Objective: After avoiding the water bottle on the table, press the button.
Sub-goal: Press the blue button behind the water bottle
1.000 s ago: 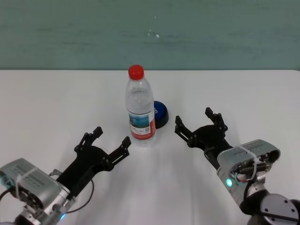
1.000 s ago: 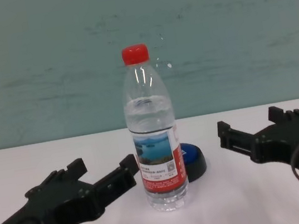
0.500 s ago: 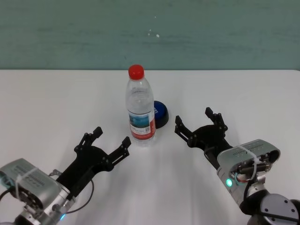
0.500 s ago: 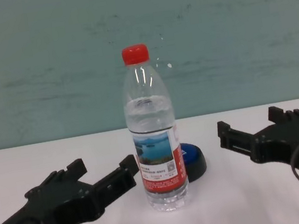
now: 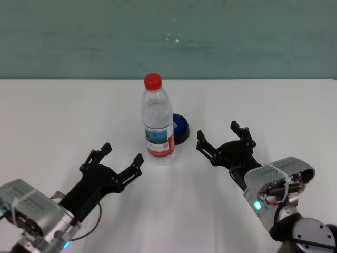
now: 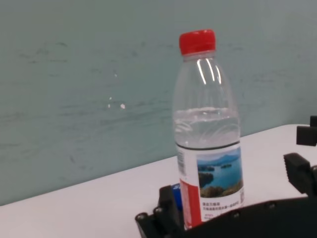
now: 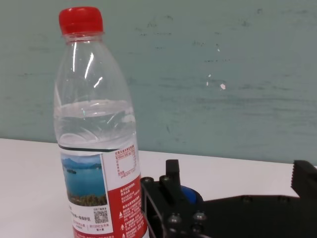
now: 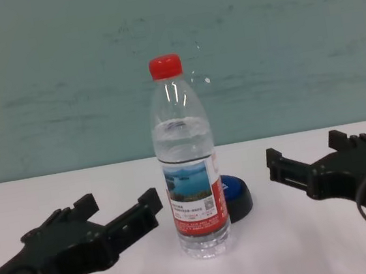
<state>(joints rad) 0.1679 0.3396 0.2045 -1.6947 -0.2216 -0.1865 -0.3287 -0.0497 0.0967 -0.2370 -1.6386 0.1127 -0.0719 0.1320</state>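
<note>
The water bottle [image 5: 158,126] stands upright on the white table [image 5: 63,116], clear with a red cap and a lake label. Right behind it, slightly to its right, sits the blue-topped button [image 5: 180,129], partly hidden by the bottle in the chest view [image 8: 237,195]. My left gripper [image 5: 122,153] is open, low over the table just left of the bottle's base and apart from it. My right gripper [image 5: 217,132] is open to the right of the button, with a gap between them. In the wrist views the bottle [image 6: 208,144] [image 7: 94,134] stands close ahead.
A teal wall runs behind the table's far edge. White tabletop stretches wide to the left and right of the bottle and in front of it between my two arms.
My left gripper has slid a little to the left, away from the bottle. The right arm, bottle and button have not moved.
</note>
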